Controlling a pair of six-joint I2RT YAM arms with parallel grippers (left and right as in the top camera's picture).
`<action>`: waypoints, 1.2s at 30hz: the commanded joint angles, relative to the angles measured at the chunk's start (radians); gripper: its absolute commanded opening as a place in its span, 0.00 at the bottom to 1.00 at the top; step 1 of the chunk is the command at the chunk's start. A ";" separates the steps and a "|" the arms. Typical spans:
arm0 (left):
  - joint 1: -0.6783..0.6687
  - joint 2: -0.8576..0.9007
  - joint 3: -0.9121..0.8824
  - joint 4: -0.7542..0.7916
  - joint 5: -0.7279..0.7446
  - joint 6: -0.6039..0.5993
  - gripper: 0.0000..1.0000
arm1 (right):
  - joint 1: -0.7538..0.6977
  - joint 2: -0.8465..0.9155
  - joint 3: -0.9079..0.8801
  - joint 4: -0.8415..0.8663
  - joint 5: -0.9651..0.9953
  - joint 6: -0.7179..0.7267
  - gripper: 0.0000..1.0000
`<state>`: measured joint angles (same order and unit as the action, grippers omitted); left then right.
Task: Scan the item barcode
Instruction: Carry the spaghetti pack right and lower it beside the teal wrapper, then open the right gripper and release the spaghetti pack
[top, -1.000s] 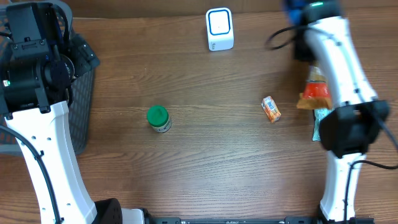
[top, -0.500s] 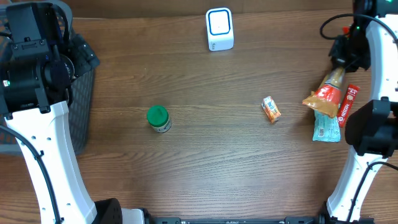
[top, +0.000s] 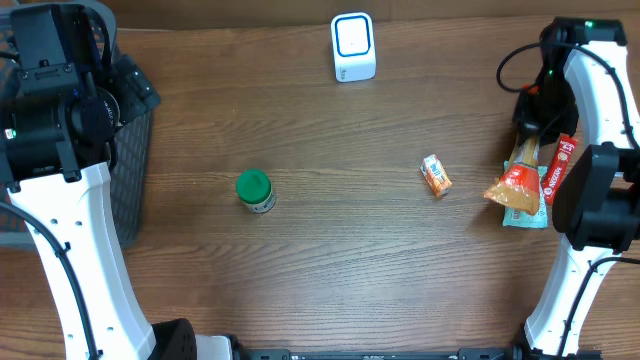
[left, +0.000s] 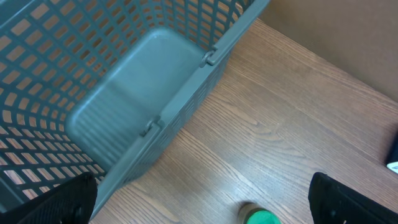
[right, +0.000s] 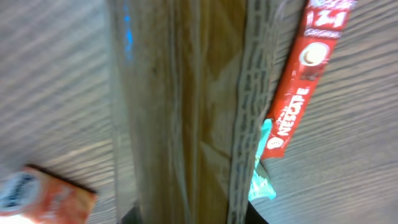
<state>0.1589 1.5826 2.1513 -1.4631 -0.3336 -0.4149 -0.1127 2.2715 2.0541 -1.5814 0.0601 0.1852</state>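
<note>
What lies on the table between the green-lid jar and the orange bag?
One small orange carton, nearer the bag than the jar; the rest of the stretch is bare. The overhead view shows this.

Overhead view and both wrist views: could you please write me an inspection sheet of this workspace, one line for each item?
Surface: wooden table, no spill seen.
Job's things: white scanner upright at the far edge; snack pouch in the right pincer, its lower end over the teal packet.
Clutter: green-lidded jar upright, small orange packet, red Nescafe stick beside the pouch, grey basket at the left edge.
Grippers: left pincer open and empty, near the basket's corner; right pincer shut on the pouch's top.
Cables: black cable looped at the right arm.
Surroundings: nothing seen.
</note>
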 joint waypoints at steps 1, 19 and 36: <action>0.004 0.007 0.011 0.001 -0.013 0.008 1.00 | -0.005 -0.038 -0.046 0.022 0.018 -0.070 0.04; 0.004 0.007 0.011 0.001 -0.013 0.009 1.00 | -0.006 -0.038 -0.117 0.103 0.037 -0.109 0.63; 0.004 0.007 0.011 0.001 -0.013 0.008 1.00 | 0.063 -0.155 0.101 -0.013 -0.205 -0.151 0.91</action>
<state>0.1589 1.5826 2.1513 -1.4631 -0.3336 -0.4149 -0.0864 2.1960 2.1223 -1.5845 0.0254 0.0956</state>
